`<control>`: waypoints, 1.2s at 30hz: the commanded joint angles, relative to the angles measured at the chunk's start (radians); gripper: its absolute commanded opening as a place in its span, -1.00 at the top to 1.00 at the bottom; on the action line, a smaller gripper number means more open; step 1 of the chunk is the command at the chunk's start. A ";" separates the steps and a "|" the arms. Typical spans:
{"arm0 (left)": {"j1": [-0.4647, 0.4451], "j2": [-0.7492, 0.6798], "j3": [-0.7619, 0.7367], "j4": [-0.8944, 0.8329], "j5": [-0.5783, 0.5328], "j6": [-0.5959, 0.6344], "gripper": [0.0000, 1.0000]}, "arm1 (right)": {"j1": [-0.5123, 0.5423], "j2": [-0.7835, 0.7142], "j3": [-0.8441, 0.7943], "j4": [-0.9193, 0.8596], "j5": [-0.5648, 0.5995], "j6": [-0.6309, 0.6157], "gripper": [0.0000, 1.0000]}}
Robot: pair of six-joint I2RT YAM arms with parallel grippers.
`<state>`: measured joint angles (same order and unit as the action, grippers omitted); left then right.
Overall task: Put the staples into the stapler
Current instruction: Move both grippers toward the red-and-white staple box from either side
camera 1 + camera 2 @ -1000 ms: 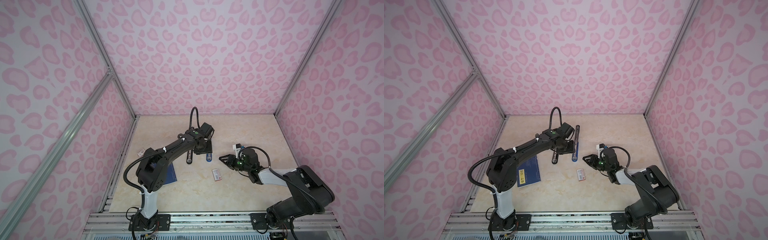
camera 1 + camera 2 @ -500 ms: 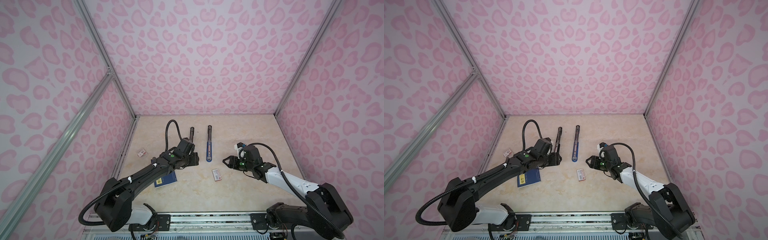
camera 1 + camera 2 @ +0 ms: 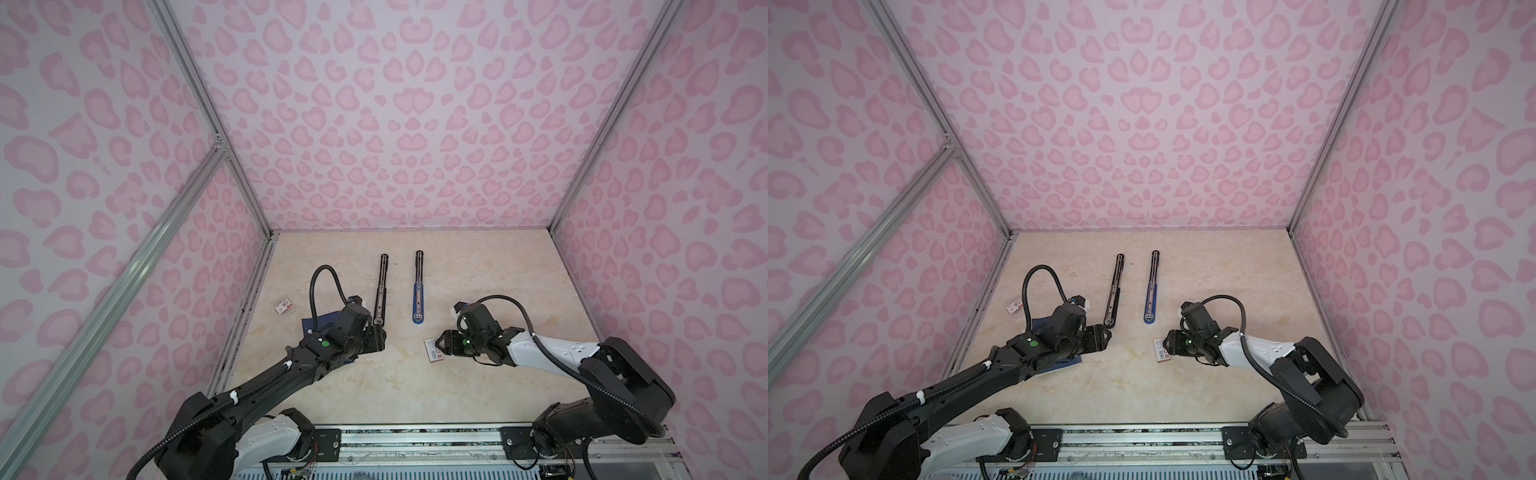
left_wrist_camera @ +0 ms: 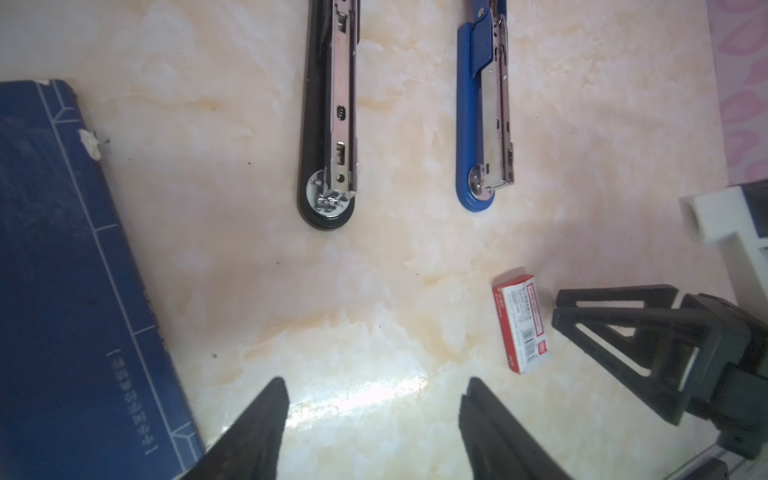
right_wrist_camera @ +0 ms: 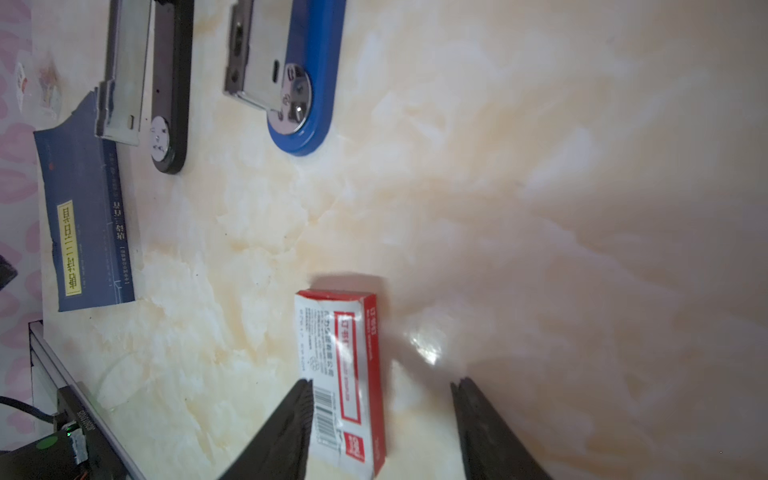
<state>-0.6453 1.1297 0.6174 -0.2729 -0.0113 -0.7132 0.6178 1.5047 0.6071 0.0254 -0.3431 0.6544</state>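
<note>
The staples cannot be made out in any view. The metal channels of both staplers are too small to see into from above, and the wrist views cut them off. The black stapler and the blue stapler lie folded out flat at mid-bench. They are side by side but apart, both running toward the back wall, and both wrist views lose their far ends.

The left pincer is open and empty. It is raised above the bench near the black stapler's rounded near end, with bare bench between its fingers.

The right pincer also stands open and grips nothing. A red-and-white box lies flat on the bench partly between its fingers. One corner of the box is hidden behind a fingertip, so whether the two touch cannot be told.

A blue book lies left of the black stapler. In both top views the left arm covers most of it. A second small box sits near the bench's left edge, and its print is too small to read.

The gap between the two staplers is narrow. From the blue stapler across to the right wall the bench is bare and wide. Another bare stretch runs between the two arms down to the front rail.
</note>
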 commanded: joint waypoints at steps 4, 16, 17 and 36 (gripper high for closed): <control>0.012 -0.028 -0.023 0.022 -0.029 -0.017 -0.39 | 0.068 0.098 0.060 0.057 -0.010 0.016 -0.09; 0.038 -0.010 -0.033 0.027 0.011 -0.019 -0.34 | 0.201 0.155 0.138 0.057 -0.055 0.015 0.01; 0.038 -0.005 -0.032 0.027 0.023 -0.019 -0.32 | 0.199 0.141 0.134 0.057 -0.049 0.015 0.00; -0.030 0.165 0.011 0.176 0.393 0.050 -0.37 | 0.032 -0.260 -0.042 -0.162 0.078 -0.013 -0.05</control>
<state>-0.6609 1.2732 0.6155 -0.1734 0.2882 -0.6834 0.6621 1.2808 0.5922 -0.0784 -0.3084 0.6395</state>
